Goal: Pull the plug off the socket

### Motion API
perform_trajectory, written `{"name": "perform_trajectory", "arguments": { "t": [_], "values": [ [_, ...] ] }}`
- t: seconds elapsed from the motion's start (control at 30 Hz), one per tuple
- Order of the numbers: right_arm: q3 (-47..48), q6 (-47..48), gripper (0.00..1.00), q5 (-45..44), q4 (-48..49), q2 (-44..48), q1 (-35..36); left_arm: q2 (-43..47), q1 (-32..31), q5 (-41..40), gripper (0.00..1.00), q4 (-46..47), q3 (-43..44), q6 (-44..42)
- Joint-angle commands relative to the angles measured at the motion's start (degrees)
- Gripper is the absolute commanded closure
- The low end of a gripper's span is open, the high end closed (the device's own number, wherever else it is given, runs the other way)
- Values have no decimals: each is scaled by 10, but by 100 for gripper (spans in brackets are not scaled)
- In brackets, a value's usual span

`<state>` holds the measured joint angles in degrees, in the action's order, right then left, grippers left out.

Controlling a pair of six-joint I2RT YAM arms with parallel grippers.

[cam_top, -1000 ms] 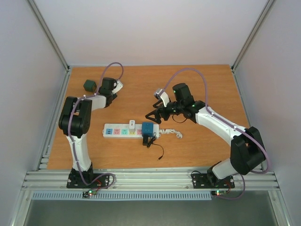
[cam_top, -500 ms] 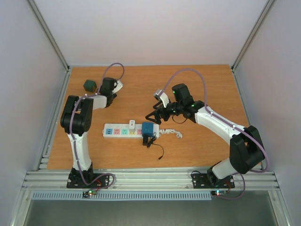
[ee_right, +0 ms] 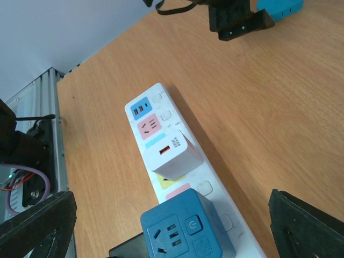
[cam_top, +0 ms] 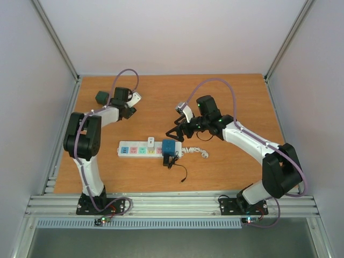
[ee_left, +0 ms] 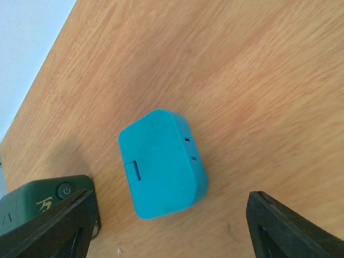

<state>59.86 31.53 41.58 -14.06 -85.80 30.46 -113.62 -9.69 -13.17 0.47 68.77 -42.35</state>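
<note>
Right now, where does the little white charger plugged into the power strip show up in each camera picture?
Top external: the white charger stands mid-table on the socket.
Left wrist: not in view.
Right wrist: centre of the picture, on the same socket.
Shared landmark: the blue cube adapter beside it.

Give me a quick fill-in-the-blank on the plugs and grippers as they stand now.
1. The left gripper's jaws stand ___ over the teal plug, which lies on the table.
2. The white charger is ___ into the socket.
3. Next to it stands a ___ cube adapter.
Missing: open; plugged; blue.
</note>
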Motion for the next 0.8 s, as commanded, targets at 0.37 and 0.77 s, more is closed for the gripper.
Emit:
{"name": "perform_trajectory", "arguments": {
  "t": [0.37, 0.77],
  "values": [
    [17, 53, 1, 23, -45, -16, -2, 187, 5, 236, 0, -172, -15, 72],
    [11, 123, 2, 25, -83, -24, 2, 321, 5, 413, 0, -266, -67, 63]
  ]
}}
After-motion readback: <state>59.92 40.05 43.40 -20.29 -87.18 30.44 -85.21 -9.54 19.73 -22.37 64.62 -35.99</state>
